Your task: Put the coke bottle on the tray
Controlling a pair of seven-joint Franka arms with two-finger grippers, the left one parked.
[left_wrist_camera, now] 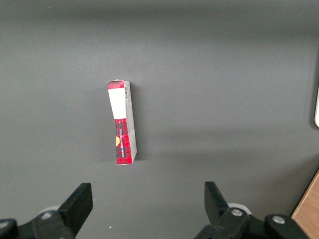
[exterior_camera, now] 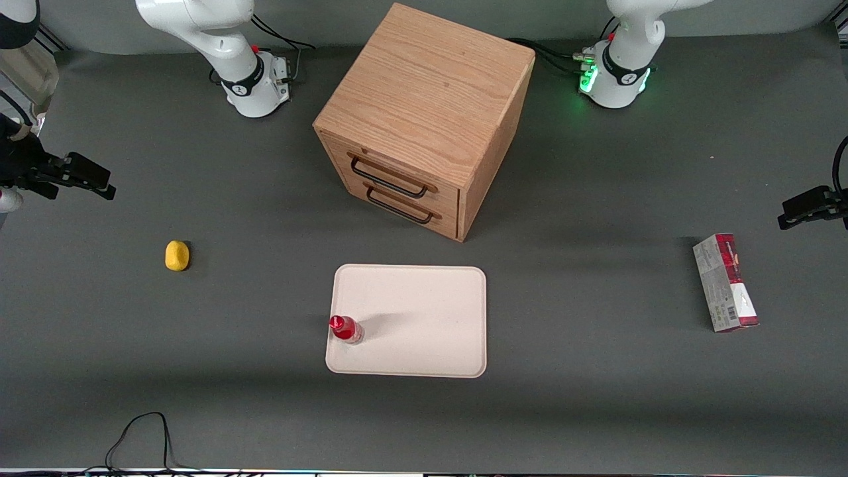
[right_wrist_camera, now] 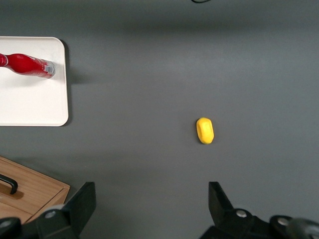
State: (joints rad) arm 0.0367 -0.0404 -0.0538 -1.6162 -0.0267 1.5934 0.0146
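The coke bottle (exterior_camera: pixel 346 328), small, red, with a red cap and clear base, stands upright on the cream-white tray (exterior_camera: pixel 424 311), close to the tray's edge toward the working arm's end. It also shows in the right wrist view (right_wrist_camera: pixel 27 65), on the tray (right_wrist_camera: pixel 35 104). My gripper (exterior_camera: pixel 86 177) is high above the table at the working arm's end, far from the tray. It is open and empty (right_wrist_camera: pixel 149 204), with bare grey table between its fingers.
A wooden drawer cabinet (exterior_camera: pixel 424 119) stands farther from the front camera than the tray. A yellow object (exterior_camera: pixel 177 256) lies between my gripper and the tray. A red-and-grey carton (exterior_camera: pixel 725 283) lies toward the parked arm's end.
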